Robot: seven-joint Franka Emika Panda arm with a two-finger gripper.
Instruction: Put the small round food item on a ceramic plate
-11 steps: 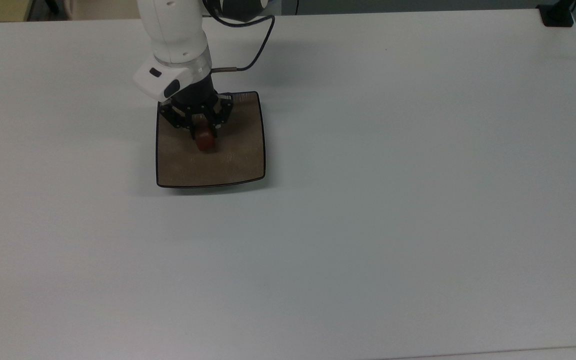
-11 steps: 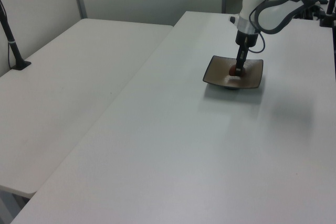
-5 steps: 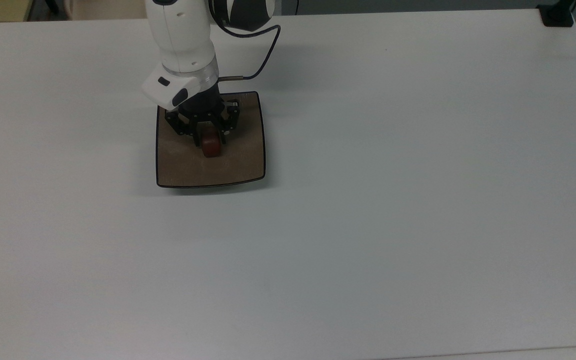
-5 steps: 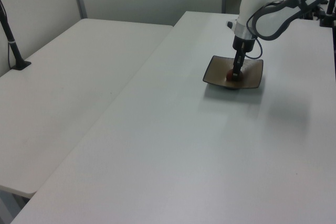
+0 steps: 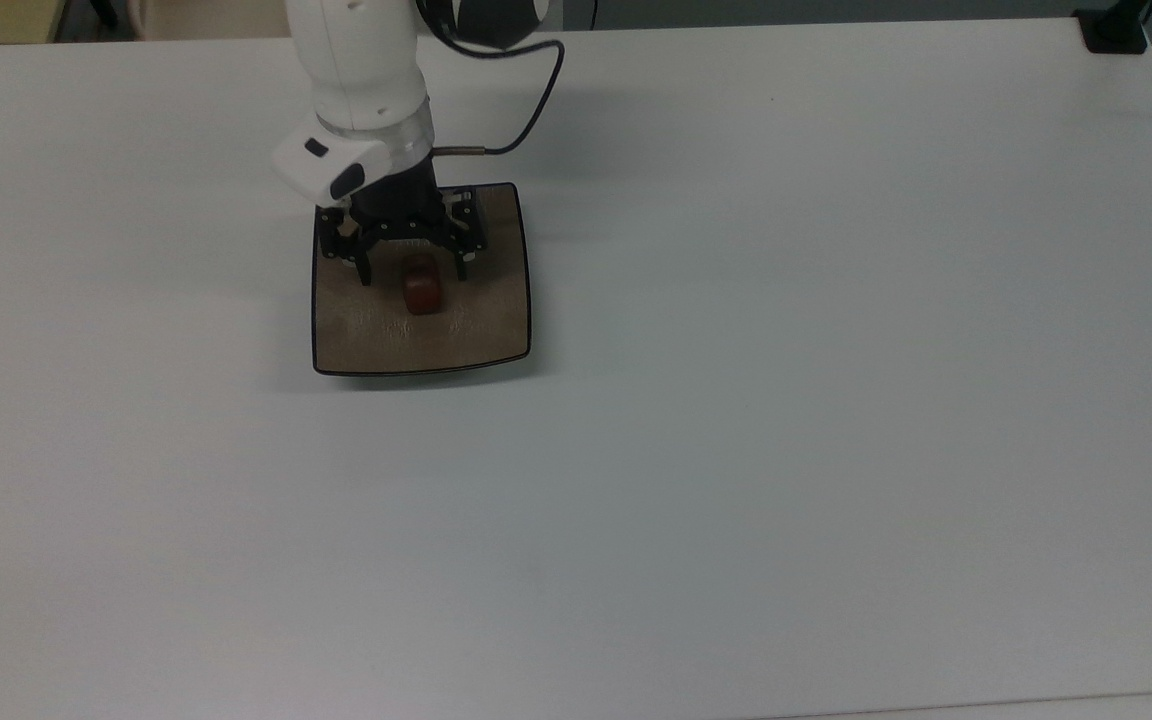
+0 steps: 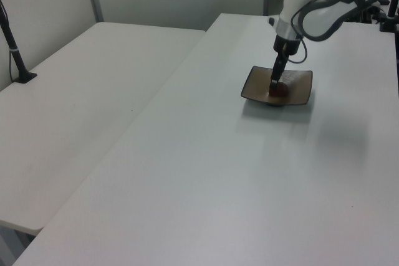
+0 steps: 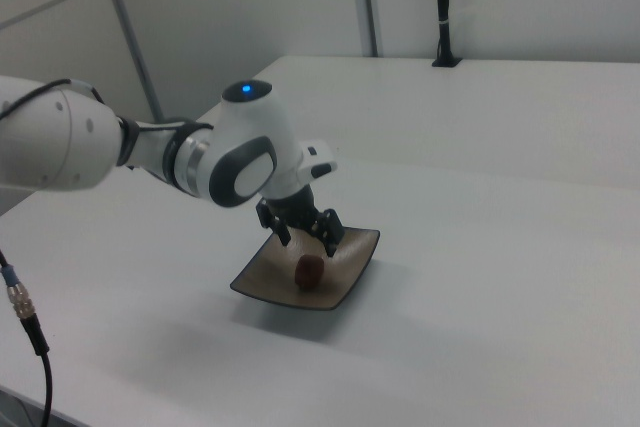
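Since 1 second earlier, the gripper [image 5: 410, 268] had spread its fingers and let go of the small round food item [image 5: 422, 291], which lay on the ceramic plate [image 5: 486, 330], so placement looked done and only withdrawal remained.

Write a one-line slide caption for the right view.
The Panda arm's open hand hovers just above the small round food item, which rests on the square brown ceramic plate on the white table.

The gripper [image 5: 413, 272] hides the ceramic plate's [image 5: 476, 330] far edge.
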